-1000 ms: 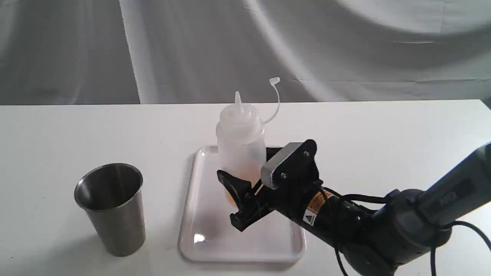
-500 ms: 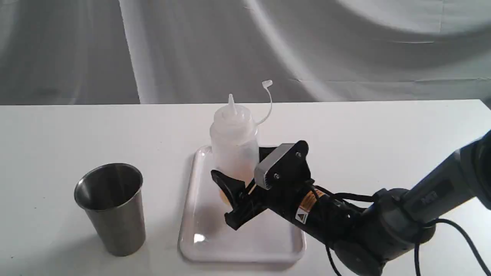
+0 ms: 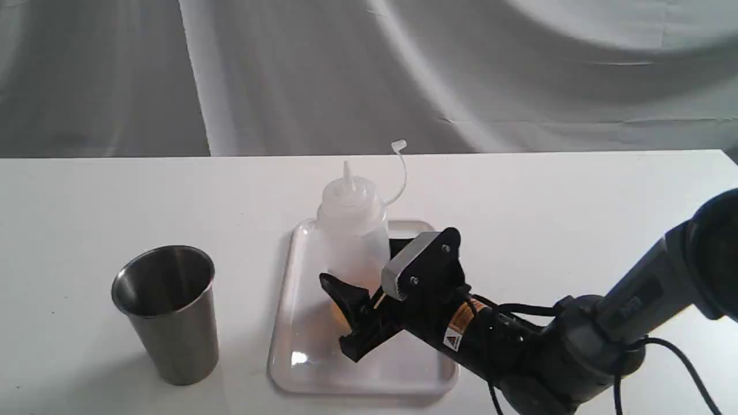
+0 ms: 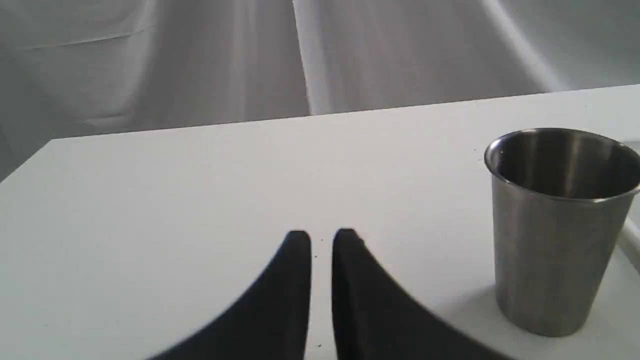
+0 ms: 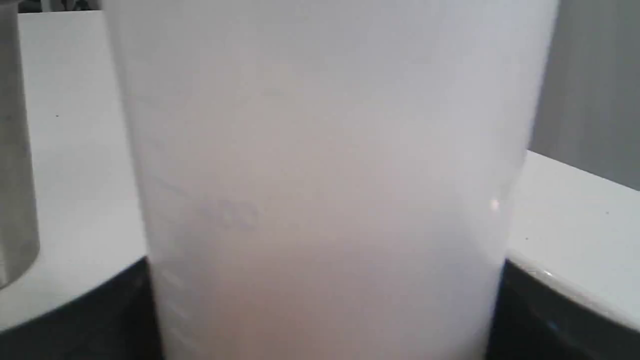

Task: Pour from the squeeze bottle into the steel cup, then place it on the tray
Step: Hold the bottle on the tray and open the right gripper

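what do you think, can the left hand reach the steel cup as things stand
Probably yes: only bare table lies between the left hand and the steel cup, though its nearly closed fingers would have to open.

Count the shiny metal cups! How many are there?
1. The steel cup stands upright on the table, left of the tray in the exterior view, not touching it.

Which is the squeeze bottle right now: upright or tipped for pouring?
Upright. The squeeze bottle has its nozzle pointing straight up and its sides vertical, held by the right gripper over the tray.
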You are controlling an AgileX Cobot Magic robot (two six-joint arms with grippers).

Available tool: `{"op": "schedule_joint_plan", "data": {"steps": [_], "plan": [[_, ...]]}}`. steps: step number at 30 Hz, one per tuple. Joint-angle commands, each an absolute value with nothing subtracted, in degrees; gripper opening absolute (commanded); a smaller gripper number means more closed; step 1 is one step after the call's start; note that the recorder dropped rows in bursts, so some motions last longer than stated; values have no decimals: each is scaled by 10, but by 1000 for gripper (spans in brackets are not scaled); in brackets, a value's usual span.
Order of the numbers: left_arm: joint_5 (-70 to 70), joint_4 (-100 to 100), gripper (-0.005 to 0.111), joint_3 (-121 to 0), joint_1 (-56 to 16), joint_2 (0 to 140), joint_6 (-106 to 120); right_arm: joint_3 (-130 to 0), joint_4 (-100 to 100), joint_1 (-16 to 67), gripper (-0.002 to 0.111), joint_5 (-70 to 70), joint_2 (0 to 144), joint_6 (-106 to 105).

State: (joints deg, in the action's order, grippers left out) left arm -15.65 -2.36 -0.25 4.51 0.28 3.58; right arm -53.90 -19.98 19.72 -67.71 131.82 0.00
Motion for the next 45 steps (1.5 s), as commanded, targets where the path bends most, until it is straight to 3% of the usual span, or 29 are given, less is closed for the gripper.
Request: {"op": "schedule_joint_plan", "data": {"steps": [1, 23, 27, 32, 36, 39, 45], "plan": [[-152, -25, 8, 0, 44, 0, 35, -541, -199, 194, 0, -700, 1319, 4], [-152, -25, 8, 0, 44, 0, 35, -541, -202, 194, 2, -700, 1334, 52], [-152, -25, 8, 0, 44, 0, 35, -541, -206, 194, 20, -700, 1334, 52], [-152, -25, 8, 0, 44, 0, 35, -541, -206, 194, 61, -700, 1334, 52], [-152, -25, 8, 0, 44, 0, 35, -541, -208, 194, 87, -700, 1334, 52], [-152, -25, 8, 0, 44, 0, 35, -541, -213, 194, 93, -682, 1334, 55], [-152, -25, 8, 0, 44, 0, 35, -541, -218, 194, 94, -690, 1334, 62]]}}
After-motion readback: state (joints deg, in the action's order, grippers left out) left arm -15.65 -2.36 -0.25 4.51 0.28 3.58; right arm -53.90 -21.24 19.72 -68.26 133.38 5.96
